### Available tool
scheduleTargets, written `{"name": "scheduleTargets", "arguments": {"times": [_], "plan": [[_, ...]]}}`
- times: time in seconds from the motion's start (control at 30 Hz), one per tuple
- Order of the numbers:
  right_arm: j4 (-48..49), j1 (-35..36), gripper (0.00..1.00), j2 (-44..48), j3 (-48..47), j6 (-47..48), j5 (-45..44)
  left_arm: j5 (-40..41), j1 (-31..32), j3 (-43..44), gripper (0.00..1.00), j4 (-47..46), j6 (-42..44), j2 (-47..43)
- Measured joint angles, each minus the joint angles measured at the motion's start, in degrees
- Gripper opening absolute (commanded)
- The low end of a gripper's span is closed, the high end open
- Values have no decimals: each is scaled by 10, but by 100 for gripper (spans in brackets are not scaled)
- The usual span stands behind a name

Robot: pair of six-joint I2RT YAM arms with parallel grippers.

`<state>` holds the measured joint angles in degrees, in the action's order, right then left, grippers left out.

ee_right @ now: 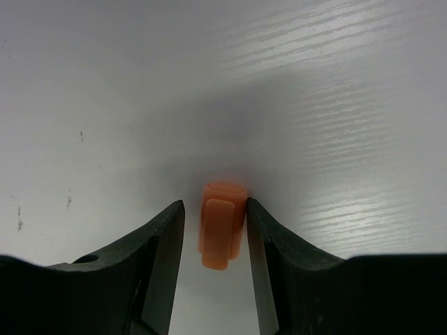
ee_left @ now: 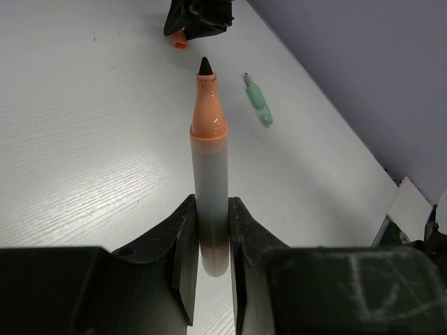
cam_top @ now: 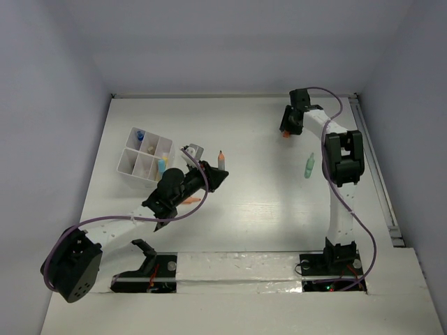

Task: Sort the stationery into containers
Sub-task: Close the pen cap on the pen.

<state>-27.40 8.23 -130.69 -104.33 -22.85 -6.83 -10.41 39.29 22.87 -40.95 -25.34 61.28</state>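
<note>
My left gripper (ee_left: pixel 211 230) is shut on the grey barrel of an uncapped orange marker (ee_left: pixel 209 160), whose dark tip points away from the wrist. From above, the marker (cam_top: pixel 221 159) sticks out of the left gripper (cam_top: pixel 213 176) just right of the white divided container (cam_top: pixel 145 155), which holds a few small items. At the far right, my right gripper (ee_right: pixel 215 209) straddles an orange cap (ee_right: pixel 223 223) lying on the table. Its right finger touches the cap and a gap remains on the left side. A green pen (cam_top: pixel 309 166) lies on the table near the right arm.
A small orange piece (cam_top: pixel 193 200) lies beside the left arm. A white object (cam_top: pixel 194 150) sits between the container and the left gripper. A metal rail (cam_top: pixel 377 174) runs along the table's right edge, and grey walls enclose the table.
</note>
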Motion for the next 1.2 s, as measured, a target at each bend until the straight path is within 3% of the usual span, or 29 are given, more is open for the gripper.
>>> {"name": "scheduleTargets", "arguments": {"times": [0.2,0.37,0.47,0.73,0.97,1.1,1.2], "plan": [[-48,1,42,-23,-49,29,-4,1,0,0,0,0,0,-5],[-78,5,11,-37,-77,51,-17,0,0,0,0,0,0,-5],[-72,5,10,-33,-69,54,-18,0,0,0,0,0,0,-5],[35,30,5,138,158,35,43,-3,0,0,0,0,0,-5],[344,189,5,414,392,-76,119,-14,0,0,0,-12,0,9],[497,249,4,447,470,-148,149,-15,0,0,0,-12,0,14],[544,268,4,443,502,-179,148,-14,0,0,0,-12,0,14]]}}
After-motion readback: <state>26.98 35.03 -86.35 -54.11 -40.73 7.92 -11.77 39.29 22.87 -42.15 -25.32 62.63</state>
